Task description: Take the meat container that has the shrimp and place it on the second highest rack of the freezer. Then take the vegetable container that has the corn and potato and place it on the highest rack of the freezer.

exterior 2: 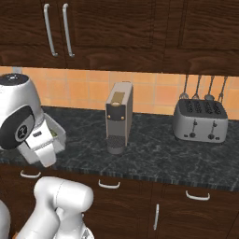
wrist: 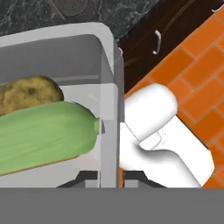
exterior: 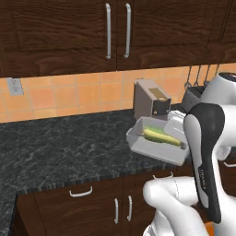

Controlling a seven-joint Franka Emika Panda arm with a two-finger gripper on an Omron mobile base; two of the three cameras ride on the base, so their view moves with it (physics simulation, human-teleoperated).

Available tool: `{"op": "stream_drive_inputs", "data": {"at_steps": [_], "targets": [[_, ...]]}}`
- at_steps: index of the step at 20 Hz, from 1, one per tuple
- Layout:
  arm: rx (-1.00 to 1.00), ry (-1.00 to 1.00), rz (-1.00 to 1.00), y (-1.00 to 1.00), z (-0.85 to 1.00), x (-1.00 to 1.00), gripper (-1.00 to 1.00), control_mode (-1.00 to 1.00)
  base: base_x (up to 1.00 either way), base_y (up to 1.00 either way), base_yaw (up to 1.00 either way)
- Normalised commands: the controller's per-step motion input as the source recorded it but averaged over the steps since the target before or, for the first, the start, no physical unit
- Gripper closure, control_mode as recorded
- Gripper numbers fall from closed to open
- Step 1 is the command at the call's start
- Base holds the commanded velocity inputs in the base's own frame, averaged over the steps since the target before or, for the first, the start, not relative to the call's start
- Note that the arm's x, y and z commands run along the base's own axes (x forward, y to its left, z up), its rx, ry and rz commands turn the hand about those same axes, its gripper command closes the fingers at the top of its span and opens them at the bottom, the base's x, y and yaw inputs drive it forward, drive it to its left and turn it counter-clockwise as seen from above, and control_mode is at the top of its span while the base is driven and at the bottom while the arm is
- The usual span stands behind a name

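The vegetable container [exterior: 152, 150], a grey tray, hangs tilted over the counter's front edge. Inside lie the long yellow-green corn [exterior: 161, 137] and, in the hand view, the brown potato [wrist: 28, 94] beside the corn's green husk [wrist: 43, 135]. My gripper [wrist: 109, 177] is shut on the tray's end wall [wrist: 109, 109], one finger [wrist: 85, 177] inside the tray and the other outside. From the right base view a corner of the tray [exterior 2: 59, 135] shows behind my arm. The meat container, the shrimp and the freezer are out of view.
A grey coffee machine [exterior: 151, 99] [exterior 2: 119, 116] stands right behind the tray. A toaster [exterior 2: 200, 120] sits further right on the dark stone counter [exterior: 69, 138]. Dark wooden cabinets run above and below. Orange floor tiles [wrist: 192, 57] lie beneath the tray's end.
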Motion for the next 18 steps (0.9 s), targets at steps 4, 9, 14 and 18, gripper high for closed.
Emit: {"op": "stream_drive_inputs", "data": {"at_steps": [4, 9, 14, 18], "targets": [[0.0, 0.0, 0.0, 0.0, 0.0, 0.0, 1.0, 1.0, -0.83, -0.17, -0.07], [0.0, 0.0, 0.0, 0.0, 0.0, 0.0, 1.0, 1.0, -0.4, -0.81, -0.4], [0.0, 0.0, 0.0, 0.0, 0.0, 0.0, 1.0, 1.0, 0.01, -0.53, -0.76], [0.0, 0.0, 0.0, 0.0, 0.0, 0.0, 1.0, 1.0, 0.0, -0.4, -0.81]]}}
